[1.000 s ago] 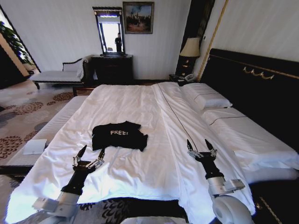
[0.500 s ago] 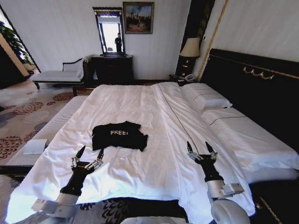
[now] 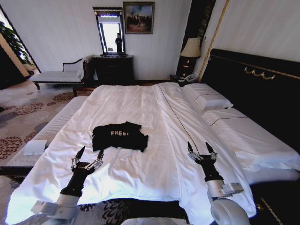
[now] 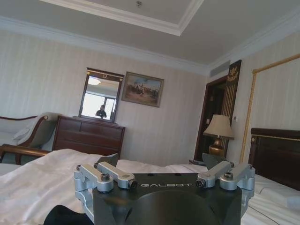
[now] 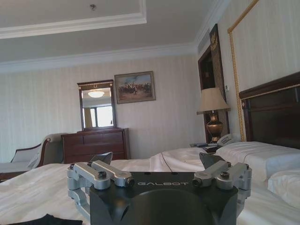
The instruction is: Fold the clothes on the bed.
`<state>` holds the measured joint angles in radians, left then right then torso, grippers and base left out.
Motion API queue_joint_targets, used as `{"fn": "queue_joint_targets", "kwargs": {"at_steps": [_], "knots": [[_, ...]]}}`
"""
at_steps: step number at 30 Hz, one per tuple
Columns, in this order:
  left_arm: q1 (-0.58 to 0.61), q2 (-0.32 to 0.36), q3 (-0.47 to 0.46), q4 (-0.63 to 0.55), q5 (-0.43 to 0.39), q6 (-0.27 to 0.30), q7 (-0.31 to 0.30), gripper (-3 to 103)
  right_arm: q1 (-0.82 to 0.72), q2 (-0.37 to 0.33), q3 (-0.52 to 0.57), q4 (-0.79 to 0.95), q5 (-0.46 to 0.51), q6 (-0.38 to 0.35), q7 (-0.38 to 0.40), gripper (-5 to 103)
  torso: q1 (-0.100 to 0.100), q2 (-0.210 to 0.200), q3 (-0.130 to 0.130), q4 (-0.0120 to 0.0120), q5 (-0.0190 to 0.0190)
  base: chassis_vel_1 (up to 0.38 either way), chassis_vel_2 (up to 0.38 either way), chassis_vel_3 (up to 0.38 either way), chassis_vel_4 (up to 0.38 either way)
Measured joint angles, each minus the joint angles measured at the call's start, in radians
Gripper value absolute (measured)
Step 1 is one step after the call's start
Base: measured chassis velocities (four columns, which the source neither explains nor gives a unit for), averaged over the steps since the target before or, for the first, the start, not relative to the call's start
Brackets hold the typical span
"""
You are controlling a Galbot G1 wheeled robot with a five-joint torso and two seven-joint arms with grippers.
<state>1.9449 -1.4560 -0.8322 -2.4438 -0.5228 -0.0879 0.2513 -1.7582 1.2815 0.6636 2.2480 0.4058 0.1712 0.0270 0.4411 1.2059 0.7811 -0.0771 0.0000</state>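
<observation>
We are looking down the bed, its white duvet spreading wide ahead of us toward the dark headboard on our right. The clothes are lying on the duvet, left of the bed's middle seam: 1 black short-sleeved T-shirt, already gathered into a compact, roughly rectangular shape with its edges a little uneven and a corner sticking out on the right. White "FREE!" lettering is showing on its upper face. The fabric is looking soft and slightly rumpled, resting flat against the sheet.

We are holding our left tool above the near part of the duvet, just short of the shirt's near edge and apart from it, with its 2 fingers spread wide and nothing between them. In the left wrist view the same tool is showing its finger mounts splayed outward, and a dark patch of the shirt is peeking in beside the tool body.

We are holding our right tool over the right side of the bed, beyond the seam and well apart from the shirt, its fingers likewise parted and carrying nothing. The right wrist view is showing that tool spread the same way, with white pillows lying ahead near the headboard.
</observation>
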Motion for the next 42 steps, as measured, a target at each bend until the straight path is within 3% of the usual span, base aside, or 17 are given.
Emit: {"fn": "queue_joint_targets", "kwargs": {"at_steps": [18,42], "knots": [[-0.026,-0.011,0.000,0.055,0.008,0.000,-0.005,100,0.026,-0.017,-0.005,-0.044,0.012,-0.002,-0.008,100,0.000,0.000,0.000,0.0000,0.0001,0.000,0.000,0.000,0.000],[-0.029,0.024,-0.008,0.064,-0.031,-0.016,-0.010,100,0.001,0.029,-0.004,-0.061,-0.030,0.006,-0.018,100,0.000,0.000,0.000,0.0000,-0.0001,0.048,0.053,-0.049,-0.054]]}}
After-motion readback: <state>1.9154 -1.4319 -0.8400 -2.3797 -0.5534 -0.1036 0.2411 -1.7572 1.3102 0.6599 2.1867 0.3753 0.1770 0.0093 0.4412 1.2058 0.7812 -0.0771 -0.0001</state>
